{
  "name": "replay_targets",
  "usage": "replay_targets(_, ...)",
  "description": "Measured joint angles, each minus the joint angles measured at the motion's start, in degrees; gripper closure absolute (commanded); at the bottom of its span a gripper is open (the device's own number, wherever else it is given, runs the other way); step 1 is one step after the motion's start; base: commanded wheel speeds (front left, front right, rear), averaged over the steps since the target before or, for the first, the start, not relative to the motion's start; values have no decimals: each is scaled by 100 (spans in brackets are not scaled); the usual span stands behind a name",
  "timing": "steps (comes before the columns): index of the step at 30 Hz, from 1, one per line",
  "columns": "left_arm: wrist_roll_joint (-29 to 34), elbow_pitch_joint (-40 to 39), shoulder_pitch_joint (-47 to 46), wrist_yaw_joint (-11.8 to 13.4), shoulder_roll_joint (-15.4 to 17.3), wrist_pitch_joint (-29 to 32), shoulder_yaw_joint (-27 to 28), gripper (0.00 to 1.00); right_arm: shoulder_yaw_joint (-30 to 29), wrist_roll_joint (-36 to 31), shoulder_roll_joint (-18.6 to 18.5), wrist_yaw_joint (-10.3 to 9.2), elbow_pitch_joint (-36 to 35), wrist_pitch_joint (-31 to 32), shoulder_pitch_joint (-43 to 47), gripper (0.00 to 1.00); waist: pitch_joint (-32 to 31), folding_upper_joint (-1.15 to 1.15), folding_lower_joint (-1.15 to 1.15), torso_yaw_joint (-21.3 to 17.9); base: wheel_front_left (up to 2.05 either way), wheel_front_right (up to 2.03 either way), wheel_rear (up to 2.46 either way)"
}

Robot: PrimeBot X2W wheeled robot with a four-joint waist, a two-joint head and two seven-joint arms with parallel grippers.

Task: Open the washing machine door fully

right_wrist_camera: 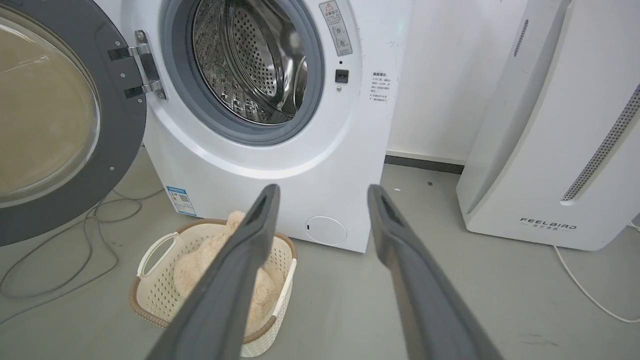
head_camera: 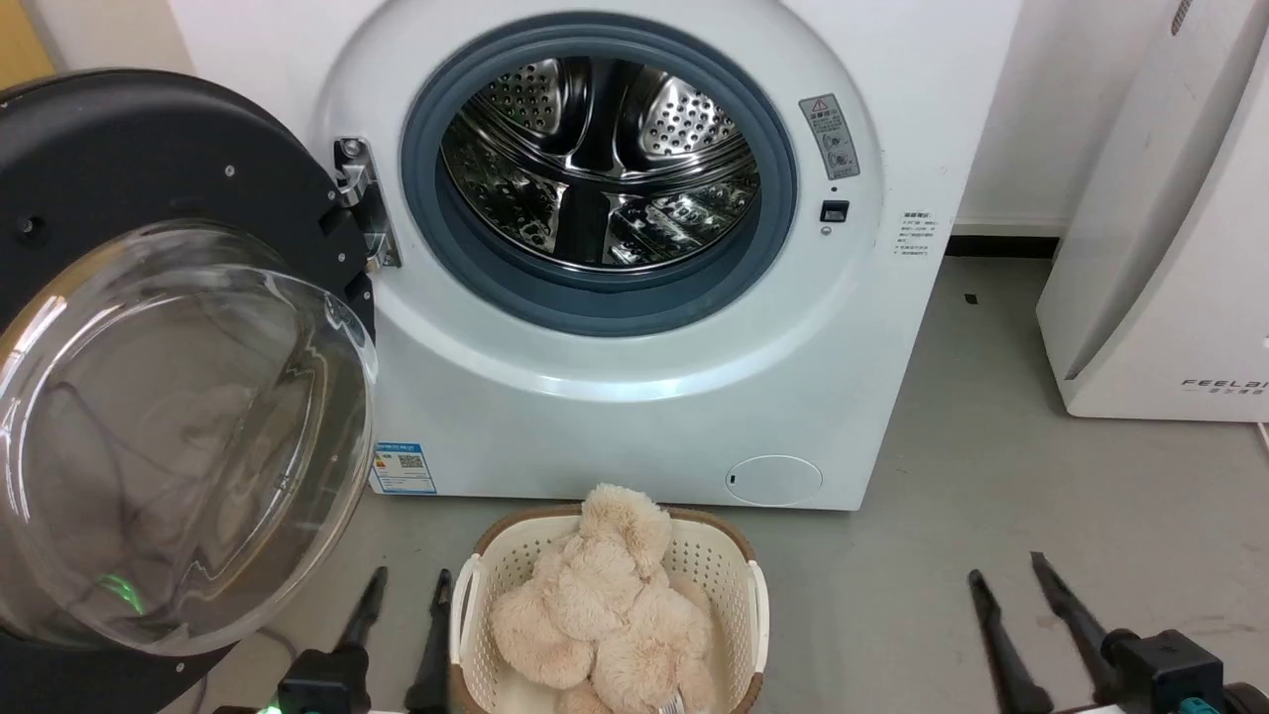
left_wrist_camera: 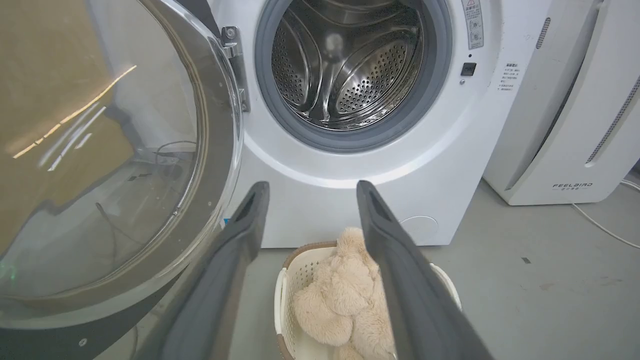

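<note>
Left of the washing machine [head_camera: 634, 426], hung on its hinge: the washing machine door [head_camera: 119, 149]. Just before the machine, on the floor [head_camera: 991, 476]: a basket [head_camera: 758, 595], plush toy [head_camera: 605, 595] in it. To the right, apart: another appliance [head_camera: 1170, 278].

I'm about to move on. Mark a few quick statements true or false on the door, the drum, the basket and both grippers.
1. The door stands open, hinged at the left of the drum. True.
2. The left gripper is shut on the door. False: it is open and grips nothing.
3. A plush toy lies in the basket in front of the washer. True.
4. The drum holds laundry. False: what shows of it is bare steel.
5. The right gripper is open and holds nothing. True.
</note>
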Motion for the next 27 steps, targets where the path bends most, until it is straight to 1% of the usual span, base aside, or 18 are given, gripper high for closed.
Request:
replay_targets(13,62,-38,2,-33,-43,109,80,100,2,-25,-1,0,24,2,-14,100,25,0,0,-28,0,0,0)
replay_targets(27,207,-147,1,-125,-162,255,212,100,10,-40,-1,0,96,20,-90,100,57,0,1,-64,0,0,0)
